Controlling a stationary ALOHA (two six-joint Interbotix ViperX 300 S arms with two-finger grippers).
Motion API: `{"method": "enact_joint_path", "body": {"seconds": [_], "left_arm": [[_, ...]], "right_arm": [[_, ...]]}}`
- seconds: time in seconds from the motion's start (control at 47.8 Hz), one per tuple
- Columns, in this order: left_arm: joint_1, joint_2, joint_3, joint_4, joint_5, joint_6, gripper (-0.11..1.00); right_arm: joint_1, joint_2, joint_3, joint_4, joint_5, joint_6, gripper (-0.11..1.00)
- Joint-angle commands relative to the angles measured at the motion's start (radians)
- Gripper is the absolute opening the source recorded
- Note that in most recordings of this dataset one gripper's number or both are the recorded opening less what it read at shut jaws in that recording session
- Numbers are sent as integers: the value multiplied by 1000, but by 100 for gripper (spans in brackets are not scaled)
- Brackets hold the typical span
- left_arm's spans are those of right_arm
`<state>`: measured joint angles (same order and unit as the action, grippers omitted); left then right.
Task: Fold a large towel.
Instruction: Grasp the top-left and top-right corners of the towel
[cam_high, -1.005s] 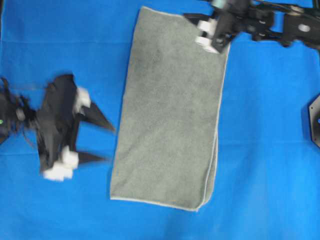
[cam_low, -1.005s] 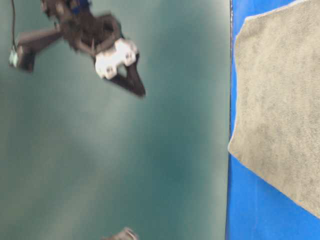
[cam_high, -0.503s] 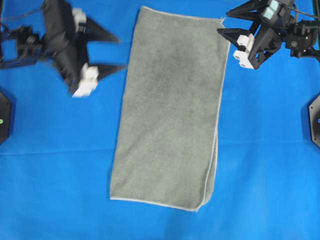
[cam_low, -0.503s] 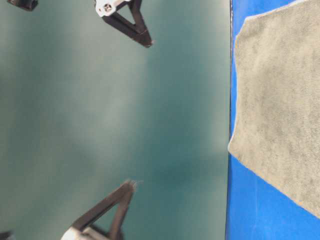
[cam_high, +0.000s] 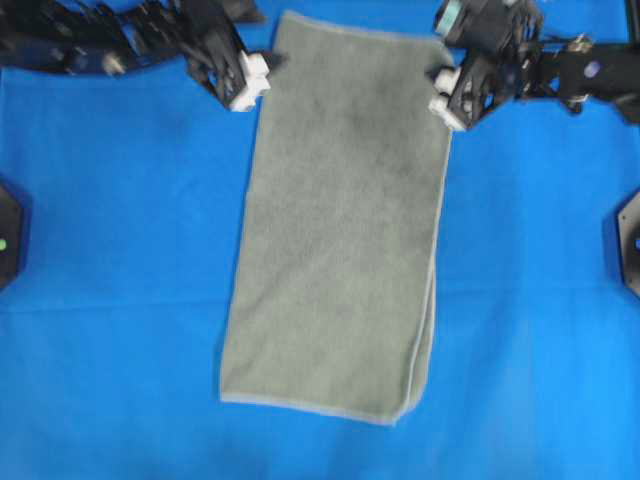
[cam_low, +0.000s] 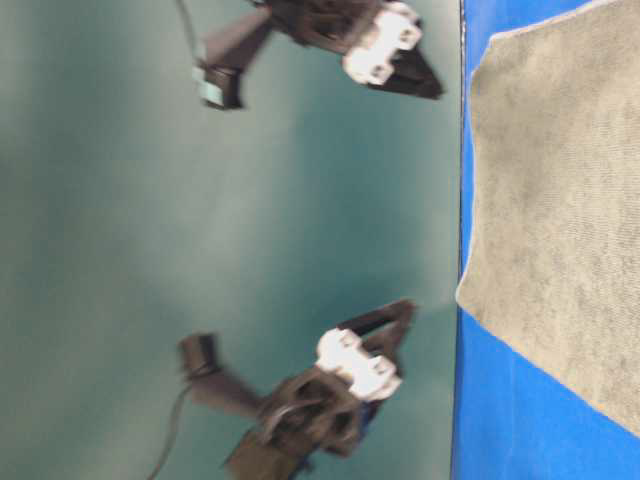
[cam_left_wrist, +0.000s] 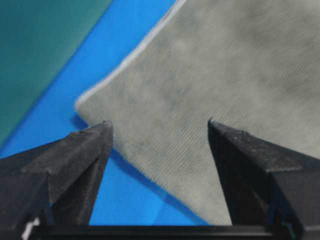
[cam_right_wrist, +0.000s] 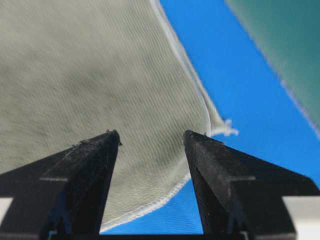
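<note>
The grey-green towel (cam_high: 345, 220) lies flat on the blue sheet, folded lengthwise, long axis running near to far. It also shows in the table-level view (cam_low: 560, 200). My left gripper (cam_high: 262, 72) is open at the towel's far left corner; in the left wrist view (cam_left_wrist: 159, 125) its jaws straddle that corner (cam_left_wrist: 150, 115). My right gripper (cam_high: 443, 85) is open at the far right corner; in the right wrist view (cam_right_wrist: 151, 134) its jaws straddle the hemmed edge (cam_right_wrist: 165, 150). Neither holds the cloth.
The bright blue sheet (cam_high: 110, 250) covers the table on all sides of the towel. Black arm bases sit at the left edge (cam_high: 8, 240) and the right edge (cam_high: 630, 240). A green backdrop (cam_low: 200, 200) lies beyond the far edge.
My left gripper has swung from the near left up to the towel's far left corner. My right gripper has come back in to the far right corner. The towel has not moved.
</note>
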<state>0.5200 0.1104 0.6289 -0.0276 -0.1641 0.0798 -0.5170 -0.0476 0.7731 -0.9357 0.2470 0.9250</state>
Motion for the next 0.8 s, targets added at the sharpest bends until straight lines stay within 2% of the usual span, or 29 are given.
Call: {"method": "enact_joint_path", "body": {"seconds": [0.0, 0.23, 0.398, 0.44, 0.544, 0.628, 0.712, 0.754, 0.775], "left_arm": [[12, 54, -55, 2, -9, 0, 73], [54, 158, -118, -2, -11, 0, 73], [63, 199, -130, -2, -11, 0, 68], [61, 204, -130, 0, -8, 2, 64], [61, 204, -124, -2, -5, 2, 43], [60, 204, -120, 0, -5, 2, 23], [58, 202, -117, 0, -5, 2, 5], [58, 201, -118, 0, -3, 2, 3], [58, 201, -117, 0, -3, 2, 3]], "right_arm": [[-21, 41, -32, -2, -20, -2, 59], [-100, 129, -55, -14, -94, -2, 59], [-146, 160, -66, -34, -127, -3, 58], [-152, 166, -67, -37, -135, -5, 58], [-156, 186, -69, -37, -170, -8, 55], [-156, 204, -67, -37, -216, -8, 39], [-156, 213, -66, -37, -255, -8, 14], [-156, 213, -64, -37, -261, -8, 6], [-156, 213, -66, -37, -261, -8, 6]]}}
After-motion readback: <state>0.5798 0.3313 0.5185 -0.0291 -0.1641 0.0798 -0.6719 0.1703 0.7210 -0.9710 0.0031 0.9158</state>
